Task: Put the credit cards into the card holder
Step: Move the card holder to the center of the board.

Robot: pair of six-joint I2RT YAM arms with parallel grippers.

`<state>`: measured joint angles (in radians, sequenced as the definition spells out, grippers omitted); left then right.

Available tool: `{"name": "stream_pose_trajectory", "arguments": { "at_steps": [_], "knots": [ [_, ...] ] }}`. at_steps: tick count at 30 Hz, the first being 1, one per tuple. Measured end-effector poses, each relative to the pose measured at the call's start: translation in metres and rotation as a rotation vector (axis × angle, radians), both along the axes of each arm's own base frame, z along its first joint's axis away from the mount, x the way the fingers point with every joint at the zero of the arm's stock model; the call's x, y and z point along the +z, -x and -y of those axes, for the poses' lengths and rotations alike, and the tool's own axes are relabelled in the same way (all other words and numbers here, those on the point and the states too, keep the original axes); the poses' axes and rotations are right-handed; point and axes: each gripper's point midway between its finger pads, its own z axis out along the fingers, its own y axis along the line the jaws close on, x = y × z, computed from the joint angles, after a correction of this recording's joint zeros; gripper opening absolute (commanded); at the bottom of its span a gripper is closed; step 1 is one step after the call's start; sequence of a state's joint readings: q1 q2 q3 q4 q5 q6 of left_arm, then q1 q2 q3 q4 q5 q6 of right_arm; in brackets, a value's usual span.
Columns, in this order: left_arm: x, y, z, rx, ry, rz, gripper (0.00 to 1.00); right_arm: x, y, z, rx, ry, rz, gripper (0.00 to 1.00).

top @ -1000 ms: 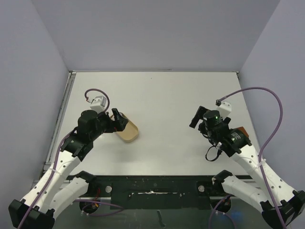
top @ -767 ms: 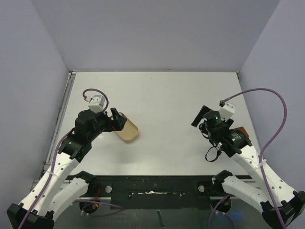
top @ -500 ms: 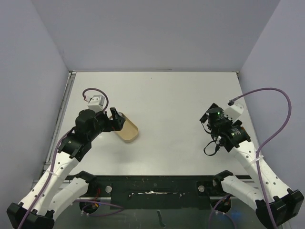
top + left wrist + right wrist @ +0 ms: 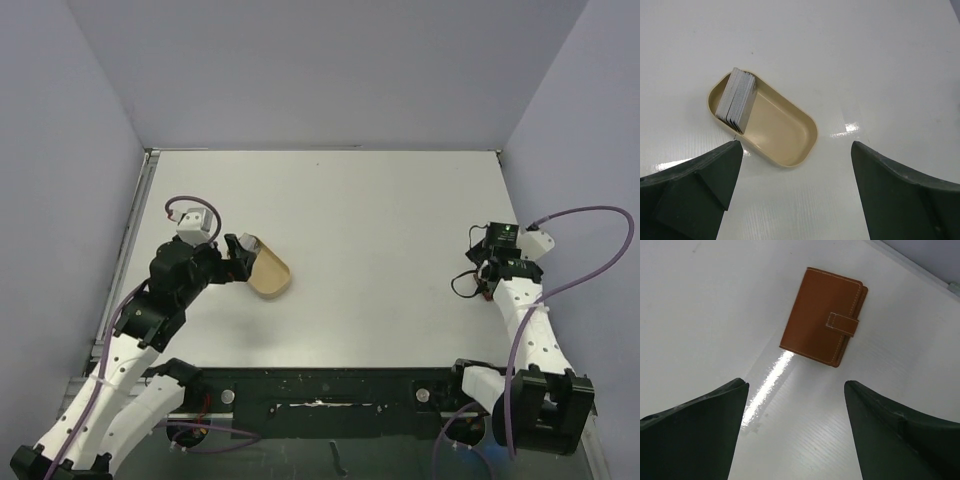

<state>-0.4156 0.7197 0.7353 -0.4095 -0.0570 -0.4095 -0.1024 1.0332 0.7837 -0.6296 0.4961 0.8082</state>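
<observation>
The credit cards (image 4: 736,100) stand on edge as a grey stack in the left end of a tan round-ended tray (image 4: 775,132). In the left wrist view my left gripper (image 4: 796,150) hangs open just short of the tray, with nothing between its fingers. From above it sits at the tray's left end (image 4: 240,255). The card holder (image 4: 824,316) is a brown leather wallet lying closed on the table, its snap tab (image 4: 842,324) fastened. My right gripper (image 4: 796,384) is open above bare table, short of the card holder. In the top view the right arm hides the card holder.
The tan tray (image 4: 270,277) lies left of centre on the white table (image 4: 370,220). Grey walls close in the back and both sides. My right arm (image 4: 510,275) stands close to the table's right edge, its purple cable looping out toward the right wall.
My right arm has swung right, toward the table's right edge, gripper still open. My left arm has drawn slightly left and back from the tray.
</observation>
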Motion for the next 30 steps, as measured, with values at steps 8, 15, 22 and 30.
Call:
{"name": "stream_pose_trajectory", "arguments": {
  "at_steps": [8, 15, 22, 30],
  "knots": [
    [0.007, 0.010, -0.001, -0.032, -0.004, 0.060, 0.90, -0.060, 0.021, 0.035, -0.131, -0.155, -0.101, 0.70],
    [0.010, 0.018, 0.011, -0.095, -0.020, 0.085, 0.90, -0.086, 0.016, 0.060, -0.206, -0.262, -0.088, 0.64],
    [0.013, 0.023, 0.012, -0.114, -0.029, 0.108, 0.90, -0.106, 0.004, 0.057, -0.147, -0.338, -0.120, 0.62],
    [0.015, 0.022, 0.008, -0.098, -0.033, 0.121, 0.89, -0.113, -0.024, 0.042, 0.007, -0.349, -0.188, 0.57]
  ]
}}
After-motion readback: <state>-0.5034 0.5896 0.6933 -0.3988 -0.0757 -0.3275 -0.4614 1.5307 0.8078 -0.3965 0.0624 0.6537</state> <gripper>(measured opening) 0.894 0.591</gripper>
